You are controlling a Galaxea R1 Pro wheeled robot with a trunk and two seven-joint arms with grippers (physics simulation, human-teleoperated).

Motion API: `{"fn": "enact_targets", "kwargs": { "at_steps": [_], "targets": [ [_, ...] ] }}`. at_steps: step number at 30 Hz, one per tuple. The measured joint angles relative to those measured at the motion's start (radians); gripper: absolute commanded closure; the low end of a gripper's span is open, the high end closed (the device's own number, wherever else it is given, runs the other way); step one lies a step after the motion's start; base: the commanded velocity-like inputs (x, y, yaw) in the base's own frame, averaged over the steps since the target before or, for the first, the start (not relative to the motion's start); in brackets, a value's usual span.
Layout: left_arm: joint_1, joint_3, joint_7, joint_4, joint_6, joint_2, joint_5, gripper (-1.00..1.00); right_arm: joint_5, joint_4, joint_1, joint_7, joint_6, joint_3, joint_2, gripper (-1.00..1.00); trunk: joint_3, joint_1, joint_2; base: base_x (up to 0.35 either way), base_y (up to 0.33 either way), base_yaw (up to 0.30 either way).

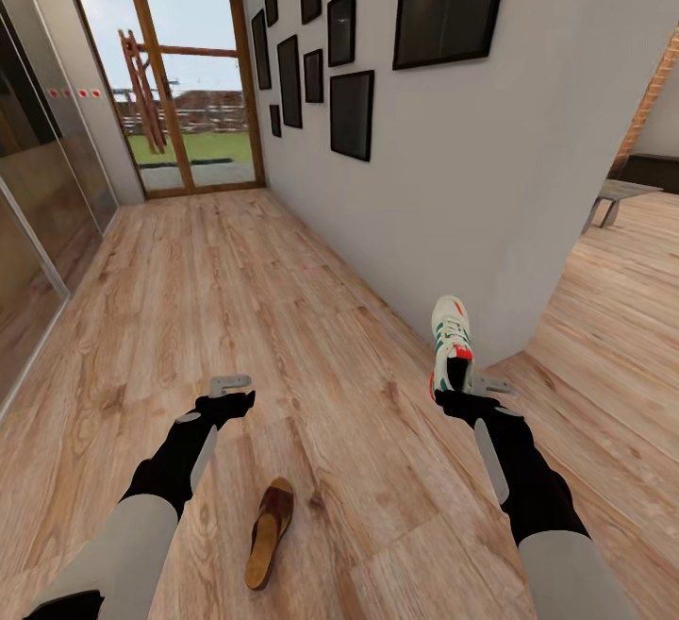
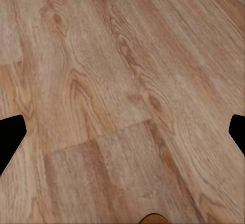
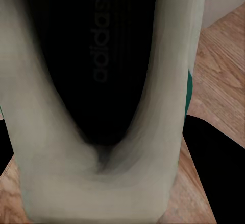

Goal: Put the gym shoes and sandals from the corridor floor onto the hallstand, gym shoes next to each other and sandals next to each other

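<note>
Gym shoe (image 1: 452,342) heel hidden in right gripper (image 1: 459,400)

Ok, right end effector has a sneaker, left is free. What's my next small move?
Probably lower the open left end effector toward the sandal lying on the floor between the arms. The right end effector already grips one gym shoe by its heel, and no rack is in view yet.
</note>
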Motion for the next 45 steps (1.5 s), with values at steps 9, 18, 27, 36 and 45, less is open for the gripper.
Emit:
{"fn": "enact_targets", "kwargs": {
  "at_steps": [9,18,27,36,45],
  "targets": [
    [0.000,-0.002,0.000,0.000,0.000,-0.001,-0.001,-1.00,0.000,0.000,0.000,0.000,0.000,0.000,0.000,1.00,0.000,0.000,0.000,0.016,0.010,0.000],
    [0.001,-0.003,-0.001,0.042,-0.015,-0.001,-0.004,-1.00,-0.002,-0.023,0.000,0.000,0.000,0.002,0.000,1.00,-0.010,0.004,-0.007,0.000,0.000,0.000],
    [0.001,-0.005,0.000,0.141,-0.189,-0.001,-0.005,-1.00,-0.001,-0.042,0.000,0.000,0.001,0.004,0.000,1.00,-0.035,0.012,-0.021,0.000,0.000,0.000],
    [0.001,-0.006,-0.001,0.204,-0.199,0.000,-0.006,-1.00,0.000,-0.078,0.000,0.000,0.001,0.005,0.000,1.00,-0.084,0.016,-0.023,0.000,0.000,0.000],
    [0.001,-0.006,-0.001,0.271,-0.254,0.000,-0.006,-1.00,0.000,-0.080,0.000,0.000,0.001,0.004,0.000,1.00,-0.134,0.020,-0.025,0.000,0.000,0.000]
  ]
}}
